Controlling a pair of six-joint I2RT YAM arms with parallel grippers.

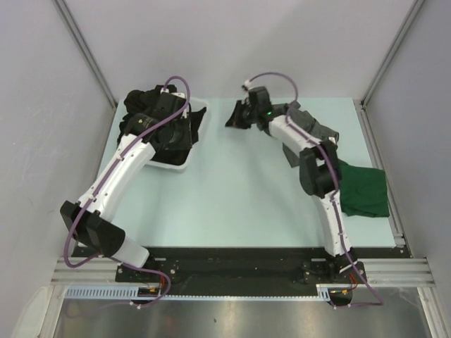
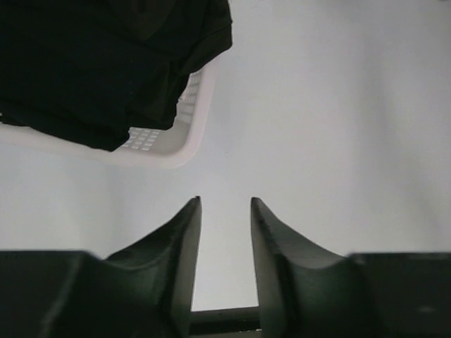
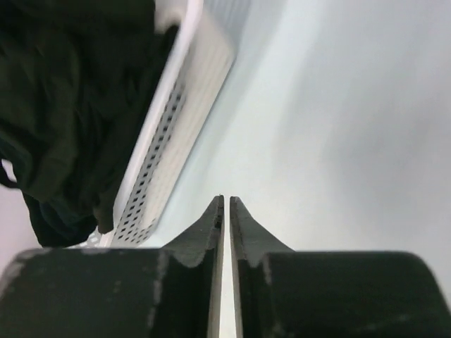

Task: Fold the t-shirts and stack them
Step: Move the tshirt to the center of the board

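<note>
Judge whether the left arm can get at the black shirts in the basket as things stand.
Probably yes. The left pincer is open and empty close to the basket, and nothing lies between it and the black shirts spilling over the rim.

A robotics lab test cell: plain grey panels (image 1: 35,105) on aluminium framing (image 1: 82,46) enclose a pale green worktop (image 1: 239,190), with the left arm (image 1: 116,169) and right arm (image 1: 332,211) bolted to a metal rail (image 1: 394,269) at its near edge.
</note>
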